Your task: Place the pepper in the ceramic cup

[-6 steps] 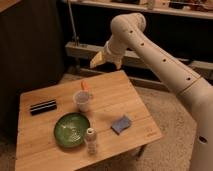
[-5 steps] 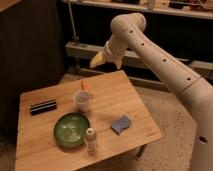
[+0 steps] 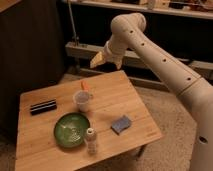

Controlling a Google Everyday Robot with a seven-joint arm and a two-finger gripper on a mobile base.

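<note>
Gripper (image 3: 104, 60) hangs in the upper middle of the frame, above the far edge of the wooden table (image 3: 120, 97) and well apart from everything on it. It sits at the end of a white arm (image 3: 165, 60) that comes in from the right edge. Whether it is spread or pressed together I cannot tell from this angle.

The pepper (image 3: 85, 86) is at the ceramic cup (image 3: 82, 101), left of the frame's centre. Its orange-red end shows at the cup's far rim, and it seems to lie behind the cup rather than inside it.

Below the cup lies a green plate (image 3: 71, 129). A pale shaker (image 3: 90, 140) stands upright just beside the plate's right edge. A black box (image 3: 43, 106) lies to the left of the cup. A blue-grey sponge (image 3: 121, 124) lies to the lower right, near the table's right side.
</note>
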